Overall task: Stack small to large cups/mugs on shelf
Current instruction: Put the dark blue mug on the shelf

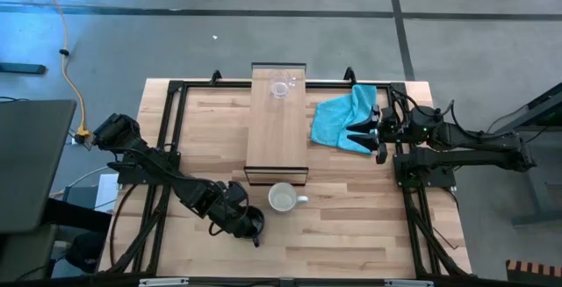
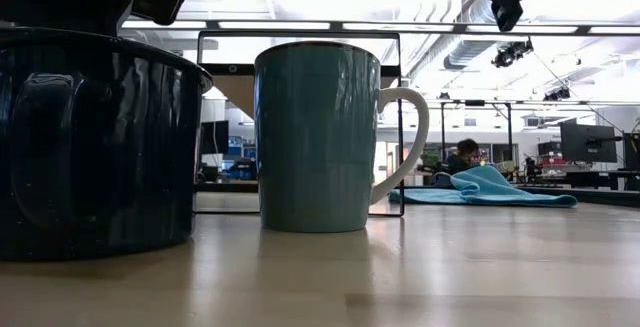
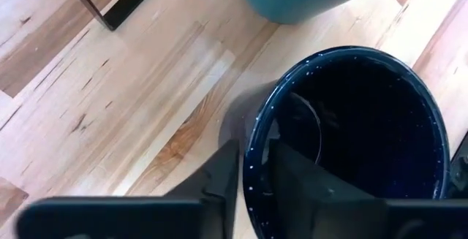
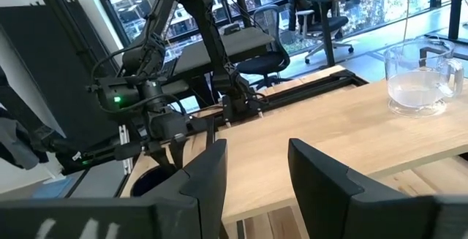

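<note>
The black mug (image 1: 252,224) stands on the table near the front edge, left of the white mug (image 1: 282,199), whose handle points to the table's right. My left gripper (image 3: 252,158) is closing on the black mug's wall. The small clear glass cup (image 1: 281,88) stands on the far end of the light-wood shelf (image 1: 277,133). My right gripper (image 1: 360,135) is open and empty, above the table at the near right edge of a turquoise cloth (image 1: 338,118). In the low view, the black mug (image 2: 90,147) and the white mug (image 2: 315,137) stand side by side. My left gripper straddles the black mug's wall at the rim (image 3: 247,133), one finger (image 3: 292,184) inside the mug and one finger (image 3: 219,184) outside. The fingers come from above, pointing down. The mug stands upright with its base on the table (image 2: 100,252).
The turquoise cloth lies on the table right of the shelf. A dark frame (image 1: 176,89) runs around the table's edges. Bare wood (image 1: 369,234) lies in front of the shelf and right of the white mug.
</note>
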`<action>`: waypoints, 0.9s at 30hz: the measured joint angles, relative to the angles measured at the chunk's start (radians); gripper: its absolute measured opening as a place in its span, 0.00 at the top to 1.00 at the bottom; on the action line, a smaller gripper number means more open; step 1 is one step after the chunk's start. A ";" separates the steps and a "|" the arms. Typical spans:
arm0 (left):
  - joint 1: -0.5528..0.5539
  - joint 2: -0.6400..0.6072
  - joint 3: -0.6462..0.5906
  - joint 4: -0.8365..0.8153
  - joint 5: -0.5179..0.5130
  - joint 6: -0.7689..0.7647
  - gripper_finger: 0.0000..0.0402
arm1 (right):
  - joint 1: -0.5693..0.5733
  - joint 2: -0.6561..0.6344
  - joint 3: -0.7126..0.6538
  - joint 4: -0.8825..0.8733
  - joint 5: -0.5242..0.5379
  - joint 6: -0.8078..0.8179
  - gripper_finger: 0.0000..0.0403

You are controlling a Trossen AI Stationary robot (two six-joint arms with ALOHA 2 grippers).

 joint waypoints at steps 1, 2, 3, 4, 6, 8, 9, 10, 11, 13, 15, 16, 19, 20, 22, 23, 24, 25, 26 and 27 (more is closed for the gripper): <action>0.000 0.000 0.000 0.002 0.000 0.002 0.88 | 0.000 0.000 0.000 -0.002 0.000 0.000 0.66; 0.000 0.000 0.000 0.003 -0.001 0.007 0.91 | 0.000 0.000 0.000 -0.002 0.000 0.000 0.66; 0.000 0.000 0.000 0.007 -0.003 0.014 0.94 | 0.000 0.000 0.000 -0.002 0.000 0.000 0.66; 0.000 0.000 0.000 0.013 -0.002 0.021 0.96 | 0.000 0.000 0.000 -0.002 0.000 0.000 0.66; 0.000 0.000 0.000 0.016 -0.003 0.025 0.97 | 0.000 0.000 0.000 -0.002 0.000 0.000 0.66; 0.000 0.000 0.000 0.013 -0.008 0.026 0.94 | 0.000 0.000 0.000 -0.002 0.000 -0.001 0.66; 0.000 0.000 0.000 0.013 -0.015 0.026 0.92 | 0.000 0.000 0.000 -0.002 0.000 -0.001 0.66; 0.000 0.000 0.000 0.013 -0.022 0.025 0.91 | 0.000 0.000 0.000 -0.003 0.000 -0.002 0.66; 0.000 0.000 0.000 0.013 -0.025 0.025 0.91 | 0.000 0.000 0.000 -0.004 0.000 -0.003 0.66; 0.000 0.000 0.000 0.014 -0.029 0.024 0.93 | 0.000 0.000 0.000 -0.007 0.000 -0.003 0.66; 0.000 -0.001 0.000 0.019 -0.033 0.019 0.97 | 0.000 0.000 0.000 -0.011 0.000 -0.003 0.66; 0.000 -0.002 0.000 0.020 -0.035 0.016 0.97 | 0.000 0.000 0.000 -0.013 0.000 -0.003 0.66; 0.000 -0.002 0.000 0.016 -0.038 0.000 0.96 | 0.000 0.000 0.000 -0.018 0.000 -0.003 0.66; 0.000 -0.002 0.000 0.016 -0.038 -0.003 0.96 | 0.000 0.000 0.000 -0.018 0.000 -0.003 0.66; 0.000 -0.002 0.000 0.016 -0.038 -0.018 0.98 | 0.000 0.000 0.000 -0.018 0.000 -0.004 0.66; 0.000 -0.002 0.000 0.014 -0.038 -0.028 0.98 | 0.000 0.000 0.000 -0.018 0.000 -0.006 0.66; 0.000 -0.002 0.000 0.007 -0.038 -0.041 0.98 | 0.000 0.000 0.000 -0.018 0.000 -0.011 0.66; 0.000 -0.002 0.000 0.002 -0.038 -0.058 0.98 | 0.000 0.000 0.000 -0.018 0.000 -0.012 0.66; 0.000 -0.002 0.000 -0.002 -0.038 -0.075 0.98 | 0.000 0.000 0.000 -0.018 0.000 -0.013 0.66; 0.000 -0.002 0.000 -0.005 -0.038 -0.092 0.98 | 0.000 0.000 0.000 -0.018 0.000 -0.014 0.66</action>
